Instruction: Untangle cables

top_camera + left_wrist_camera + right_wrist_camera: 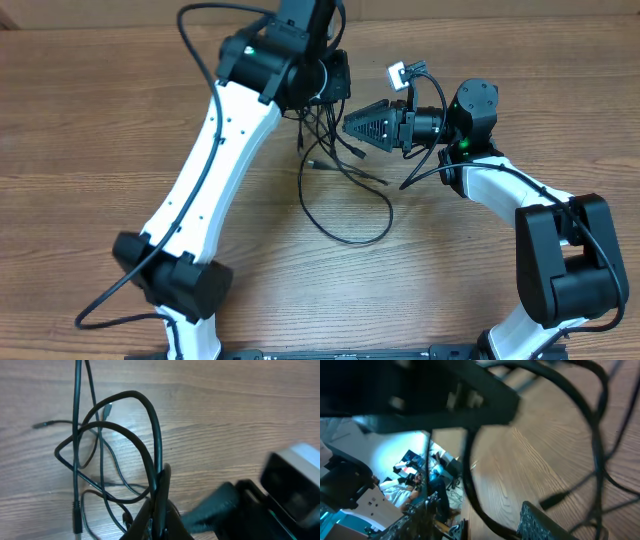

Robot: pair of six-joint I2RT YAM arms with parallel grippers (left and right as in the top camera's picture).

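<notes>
left gripper point(161, 486): closed, i pinch several cable strands, lifted above the table point(120, 120).
right gripper point(350, 126): my jaws stand apart, one strand between them; contact unclear.
cables point(131, 394): hang from my left gripper, loops trailing on the table.

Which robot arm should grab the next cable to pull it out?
Probably the right arm. Its jaws stand open right beside the hanging cables, with a strand passing between them. The left arm is busy: its jaws are shut on the cables, holding them up.
</notes>
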